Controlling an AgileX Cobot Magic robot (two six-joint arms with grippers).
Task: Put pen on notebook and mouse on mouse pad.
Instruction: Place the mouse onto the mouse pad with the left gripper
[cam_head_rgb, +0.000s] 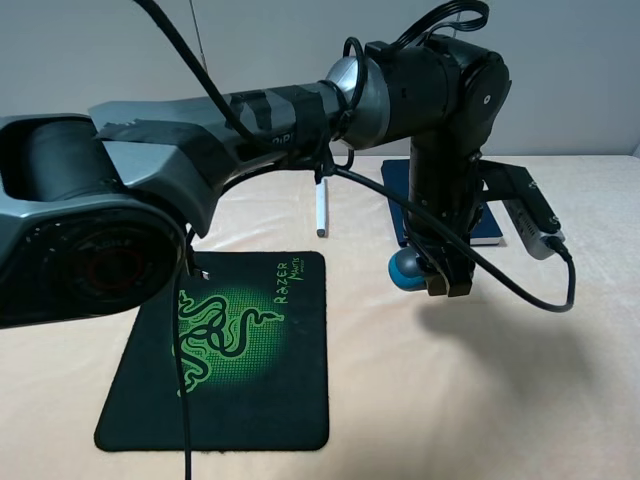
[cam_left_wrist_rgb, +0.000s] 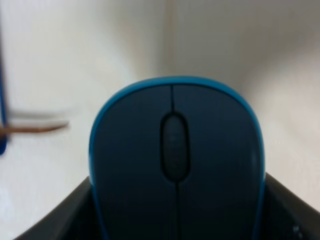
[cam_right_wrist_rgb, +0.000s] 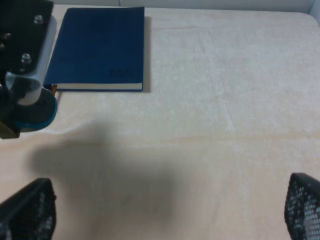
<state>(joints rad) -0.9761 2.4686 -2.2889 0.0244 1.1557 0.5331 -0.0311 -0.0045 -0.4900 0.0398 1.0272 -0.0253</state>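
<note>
The left gripper (cam_head_rgb: 442, 282) is clamped on the mouse (cam_left_wrist_rgb: 175, 160), its dark fingers (cam_left_wrist_rgb: 55, 220) pressing the teal sides from either side with the scroll wheel facing the wrist camera; the mouse appears to hang clear of the table (cam_head_rgb: 400, 400), with a soft shadow on the cloth beneath; just behind this gripper lies the notebook (cam_right_wrist_rgb: 100, 47), flat and closed, its brown ribbon (cam_left_wrist_rgb: 35, 128) poking out of the edge nearest the mouse; the mouse pad (cam_head_rgb: 230, 350) lies flat on the robot's left of the gripper, apart from it and nearer the high camera, with its green logo up and nothing on it; the pen (cam_head_rgb: 321, 210) lies on the bare table on that same side of the gripper, just beyond the pad's far edge and apart from the notebook; the right gripper (cam_right_wrist_rgb: 165, 210) hovers over bare cloth with its mesh-faced fingers (cam_right_wrist_rgb: 25, 212) spread wide and nothing between them, the notebook and the held mouse ahead of it.
</note>
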